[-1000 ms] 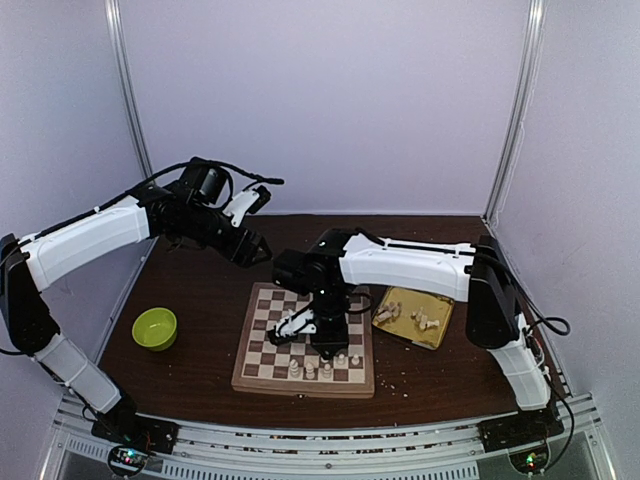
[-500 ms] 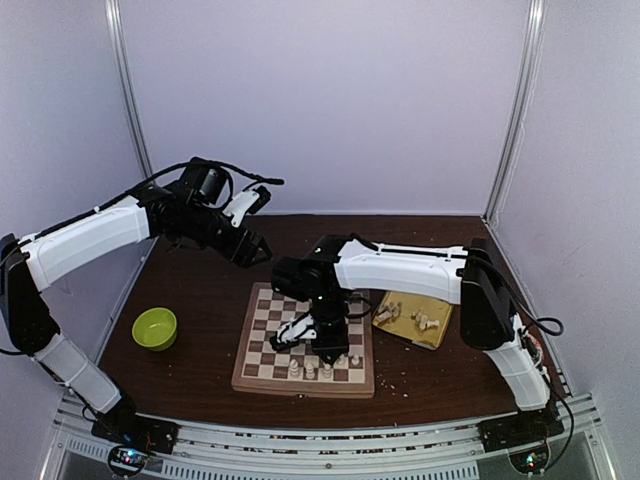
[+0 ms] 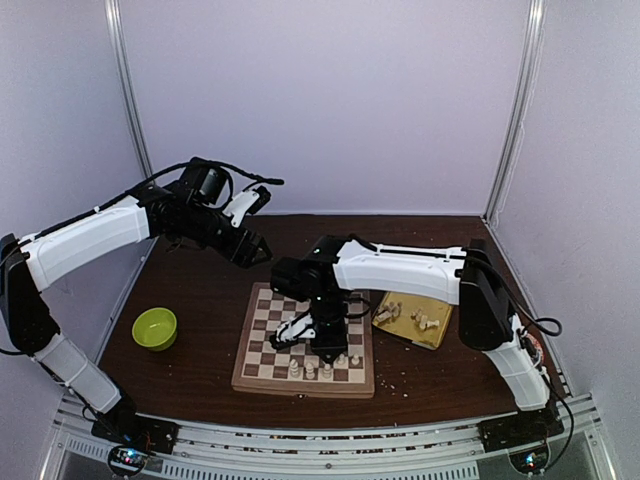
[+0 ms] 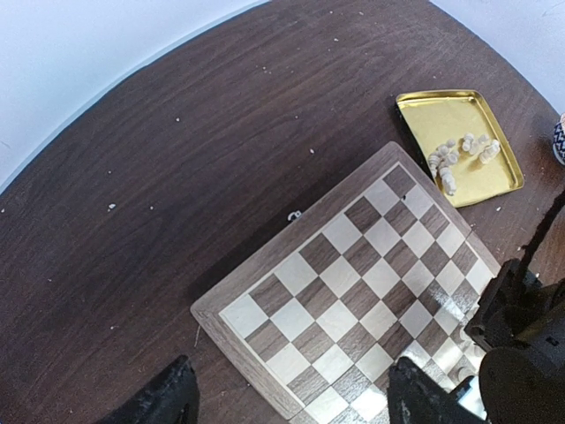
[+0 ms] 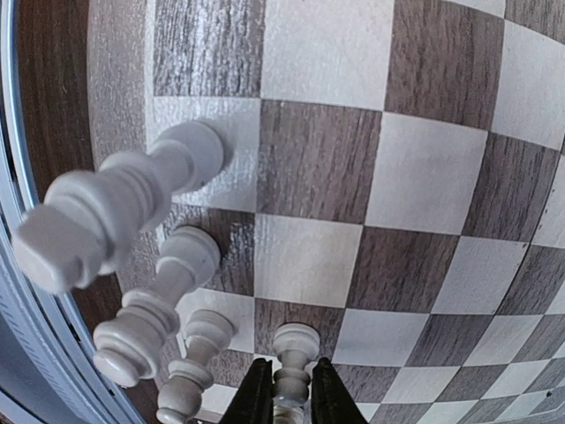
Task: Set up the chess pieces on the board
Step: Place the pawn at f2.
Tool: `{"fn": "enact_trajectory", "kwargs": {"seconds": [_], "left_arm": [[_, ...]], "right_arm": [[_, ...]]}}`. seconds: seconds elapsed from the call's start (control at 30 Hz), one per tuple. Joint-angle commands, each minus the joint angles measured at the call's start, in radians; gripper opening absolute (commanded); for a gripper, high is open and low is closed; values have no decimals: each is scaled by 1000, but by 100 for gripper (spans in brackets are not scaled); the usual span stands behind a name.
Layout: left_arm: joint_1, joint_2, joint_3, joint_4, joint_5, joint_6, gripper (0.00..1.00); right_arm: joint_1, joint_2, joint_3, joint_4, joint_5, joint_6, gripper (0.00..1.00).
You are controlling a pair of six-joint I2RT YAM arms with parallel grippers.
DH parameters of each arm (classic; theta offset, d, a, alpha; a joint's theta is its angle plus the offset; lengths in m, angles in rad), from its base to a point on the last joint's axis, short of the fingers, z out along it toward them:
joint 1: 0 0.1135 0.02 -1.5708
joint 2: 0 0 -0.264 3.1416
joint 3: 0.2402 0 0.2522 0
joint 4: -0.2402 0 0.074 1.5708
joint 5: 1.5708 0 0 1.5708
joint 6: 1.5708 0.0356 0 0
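The board lies at mid-table. Several cream chess pieces stand along its near row, and more lie in the gold tray. My right gripper points down over the row just behind it. In the right wrist view its fingers hug the stem of one upright chess piece, whose base rests on a dark square; three taller pieces stand beside it. My left gripper hovers open above the board's far left corner, its fingers wide apart with nothing between them.
A green bowl sits on the table left of the board. The gold tray with loose pieces lies right of the board. Crumbs dot the dark table. The right arm covers the board's middle and far right part.
The right gripper has come down a little with its piece onto the second row from the near edge. The left arm has not moved.
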Motion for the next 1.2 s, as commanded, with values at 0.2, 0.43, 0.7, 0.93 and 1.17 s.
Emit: {"fn": "enact_trajectory", "kwargs": {"seconds": [0.2, 0.43, 0.7, 0.93, 1.17], "left_arm": [[-2, -31, 27, 15, -4, 16, 75], [-2, -31, 27, 16, -6, 18, 75], [-2, -34, 20, 21, -40, 29, 75], [-4, -60, -31, 99, 0, 43, 75], [-38, -5, -42, 122, 3, 65, 73]], "right_arm": [[2, 12, 20, 7, 27, 11, 17], [0, -45, 25, 4, 28, 10, 22], [-45, -150, 11, -8, 15, 10, 26], [-140, -375, -223, 67, 4, -7, 26], [-356, -611, -538, 170, -29, -10, 26]]}}
